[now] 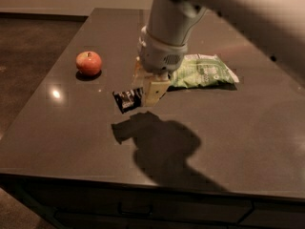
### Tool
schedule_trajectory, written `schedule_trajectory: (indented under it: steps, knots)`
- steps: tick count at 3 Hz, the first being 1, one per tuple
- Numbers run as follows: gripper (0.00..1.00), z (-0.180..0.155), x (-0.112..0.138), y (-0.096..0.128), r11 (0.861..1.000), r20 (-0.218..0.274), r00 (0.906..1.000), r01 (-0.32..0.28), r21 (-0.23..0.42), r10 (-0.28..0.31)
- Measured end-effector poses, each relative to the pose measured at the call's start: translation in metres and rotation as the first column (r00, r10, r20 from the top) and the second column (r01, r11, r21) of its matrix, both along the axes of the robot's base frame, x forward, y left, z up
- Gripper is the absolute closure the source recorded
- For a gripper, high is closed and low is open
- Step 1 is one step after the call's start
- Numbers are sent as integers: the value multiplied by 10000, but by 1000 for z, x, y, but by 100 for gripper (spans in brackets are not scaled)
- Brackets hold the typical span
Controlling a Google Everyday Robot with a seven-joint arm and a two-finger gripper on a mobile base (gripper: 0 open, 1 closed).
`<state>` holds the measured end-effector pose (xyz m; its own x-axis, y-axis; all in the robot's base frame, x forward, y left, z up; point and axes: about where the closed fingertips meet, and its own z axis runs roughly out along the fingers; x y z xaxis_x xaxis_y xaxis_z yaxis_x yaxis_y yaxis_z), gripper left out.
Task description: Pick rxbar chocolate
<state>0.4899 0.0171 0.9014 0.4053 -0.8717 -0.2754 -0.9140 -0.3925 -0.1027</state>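
Small flat black-wrapped rxbar chocolate (127,99), seen clamped at its 3 o'clock end in the pincer (151,92) above the dark bench (238,128), is best lifted straight, grip unrelaxed.

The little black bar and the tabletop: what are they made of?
The rxbar chocolate, held in the claw above the table, looks like glossy plastic or foil film: it glints. The table seems polished stone or laminate: it mirrors light.

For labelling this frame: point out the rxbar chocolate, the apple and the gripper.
rxbar chocolate (126,99): camera view, middle of black wrapper.
apple (88,63): camera view, centre of red skin.
gripper (151,97): camera view, between its jaws, at bar's right end.
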Motion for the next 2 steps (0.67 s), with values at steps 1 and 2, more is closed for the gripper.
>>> schedule_trajectory:
  steps: [1,2]
  knots:
    - [100,51,-5,-3,9884,47,10000,21,1519,-28]
    - [100,84,-15,-3,9697,398,9992,-47,2444,-51]
